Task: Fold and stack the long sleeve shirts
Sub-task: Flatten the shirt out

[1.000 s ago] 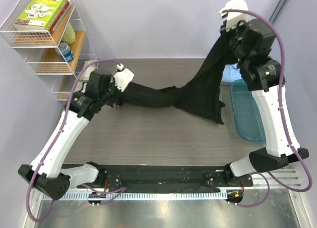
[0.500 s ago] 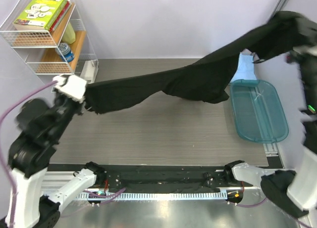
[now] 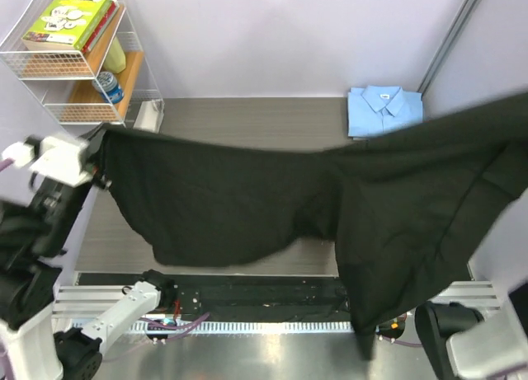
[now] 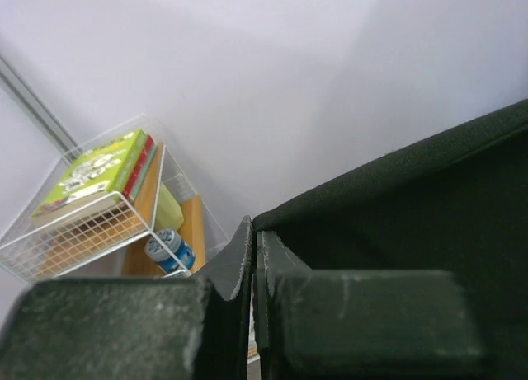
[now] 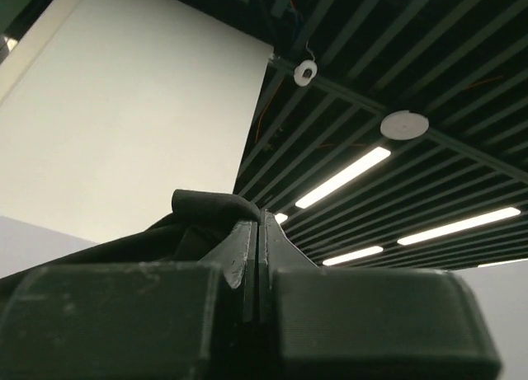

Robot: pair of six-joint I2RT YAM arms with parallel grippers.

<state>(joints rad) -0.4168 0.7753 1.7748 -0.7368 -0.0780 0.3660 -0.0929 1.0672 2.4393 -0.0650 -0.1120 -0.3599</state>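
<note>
2 ends of the black shirt [image 3: 247, 199] hang stretched in the air.
Left gripper [image 4: 252, 232] and right gripper [image 5: 258, 227] each clamp tight on its cloth.

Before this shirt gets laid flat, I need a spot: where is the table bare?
Bare table shows mostly along the far edge, between the wire rack and the light blue shirt. The black shirt, held aloft by the left gripper and right gripper, hides most of what is nearer. The far right corner is taken.

One black shirt [image 3: 231, 199], one blue shirt [image 3: 384, 110]
</note>
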